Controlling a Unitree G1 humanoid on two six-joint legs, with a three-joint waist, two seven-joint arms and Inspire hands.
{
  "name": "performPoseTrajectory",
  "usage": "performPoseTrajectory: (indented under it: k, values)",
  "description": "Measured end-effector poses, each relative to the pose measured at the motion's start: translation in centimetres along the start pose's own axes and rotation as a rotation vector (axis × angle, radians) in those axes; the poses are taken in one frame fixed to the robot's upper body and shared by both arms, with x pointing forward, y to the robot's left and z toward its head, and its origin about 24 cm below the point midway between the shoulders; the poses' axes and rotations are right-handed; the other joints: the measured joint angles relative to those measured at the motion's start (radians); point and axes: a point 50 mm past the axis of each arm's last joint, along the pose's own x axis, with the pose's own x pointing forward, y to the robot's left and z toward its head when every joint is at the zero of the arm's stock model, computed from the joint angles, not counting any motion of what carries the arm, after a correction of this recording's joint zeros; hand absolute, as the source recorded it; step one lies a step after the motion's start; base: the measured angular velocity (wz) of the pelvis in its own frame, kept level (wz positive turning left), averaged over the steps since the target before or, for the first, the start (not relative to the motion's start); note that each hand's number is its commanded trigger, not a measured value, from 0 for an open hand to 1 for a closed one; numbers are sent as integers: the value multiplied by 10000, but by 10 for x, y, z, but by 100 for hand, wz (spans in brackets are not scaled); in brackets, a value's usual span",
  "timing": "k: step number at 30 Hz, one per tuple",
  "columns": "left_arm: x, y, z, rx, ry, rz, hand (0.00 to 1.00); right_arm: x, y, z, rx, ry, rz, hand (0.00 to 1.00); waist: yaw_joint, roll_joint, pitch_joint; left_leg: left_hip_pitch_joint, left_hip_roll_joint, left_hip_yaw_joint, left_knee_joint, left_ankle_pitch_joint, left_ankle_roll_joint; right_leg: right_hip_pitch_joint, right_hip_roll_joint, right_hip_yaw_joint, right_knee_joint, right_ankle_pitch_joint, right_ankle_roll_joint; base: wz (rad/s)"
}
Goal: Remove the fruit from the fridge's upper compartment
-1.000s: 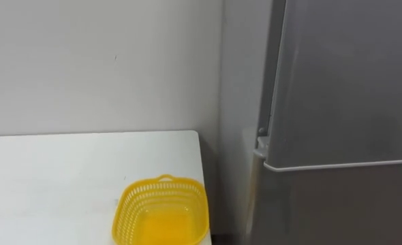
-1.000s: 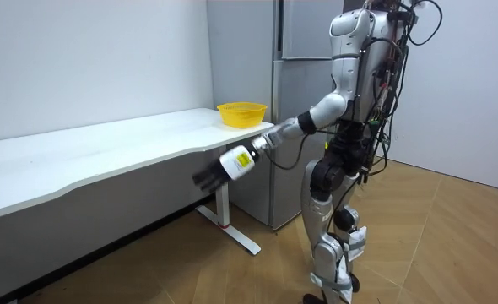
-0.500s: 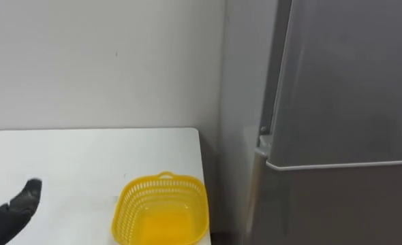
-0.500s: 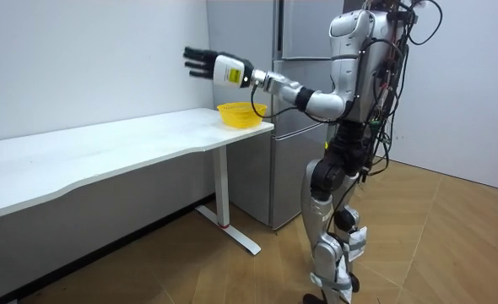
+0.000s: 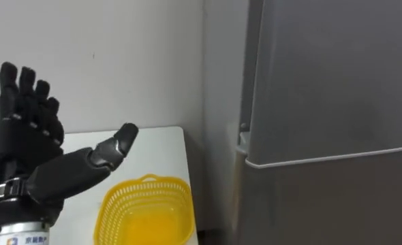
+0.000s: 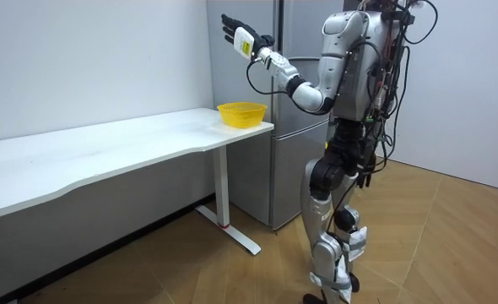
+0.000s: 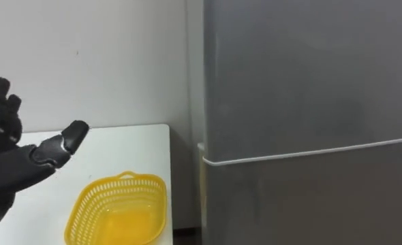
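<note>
Three doors on the fridge (image 5: 323, 102), all shut, so whatever needs fetching sits unseen behind the upper door (image 5: 337, 68); nothing is in hand yet. Left eye view: left hand (image 5: 31, 177) at 9 o'clock, fingers straight, close together and pointing up, thumb poking toward 2 o'clock, holding nothing. My guess is that it's a pre-shape for catching the door edge. The door seam (image 5: 323, 158) runs across at 4 o'clock. The upper door's near edge is the vertical line at 12 to 1 o'clock, well apart from the fingertips. The yellow basket (image 5: 145, 211) at 7 o'clock looks empty and sits on the table (image 5: 157, 139) corner just beside the fridge. It's likely the drop-off, parked close to keep the carry short. Right eye view: same layout, left hand (image 7: 10, 163) at 9 o'clock, basket at 7, fridge filling 12 through 5. No handle shows on the door face, so the grip probably has to go on the side edge. Room view: robot stands at the fridge with the table on its left. The left arm is up, with the hand at 12 o'clock of the frame, level with the upper door and near it. I can't tell if it touches. Basket sits just above centre, on the table end nearest the fridge.
</note>
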Motion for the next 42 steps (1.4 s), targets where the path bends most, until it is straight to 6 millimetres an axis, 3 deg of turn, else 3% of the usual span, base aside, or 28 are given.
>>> performPoseTrajectory:
  k: [4, 11, 21, 30, 42]
  values:
    - [0, -3, -2, -403, 316, -521, 0, -1, 2, -8, 2, 342, 47, 0, -21, 45, -29, 41, 4, -3, -5, 0, 0, 2, 2, 17, 19, 0, 0, -7]
    - [2, -12, 0, -662, 403, -1576, 0, 0, 1, -4, -223, 381, 202, 0, -143, -44, 21, 32, 1, 243, -6, -1, 0, -55, 1, 153, 23, 1, 1, -4]
    - [6, -43, -5, -766, 883, -4030, 0, 0, 2, 1, -218, 378, 674, 0, -552, 39, -35, 43, 10, 266, -6, 0, 0, -90, 32, 257, 38, 36, -1, -2]
    - [6, -49, -6, -728, 1040, -4785, 0, 0, 4, -2, -239, 672, 889, 0, -765, 43, 13, 17, 12, 339, -7, 0, 0, -132, 37, 306, 22, 40, -6, 0]
    - [0, -60, -13, -331, 1318, -5826, 0, 1, 2, 3, -695, 623, 954, 0, -757, 71, 62, -34, 13, 397, -6, 0, -1, -196, 43, 318, -4, 40, -6, -1]
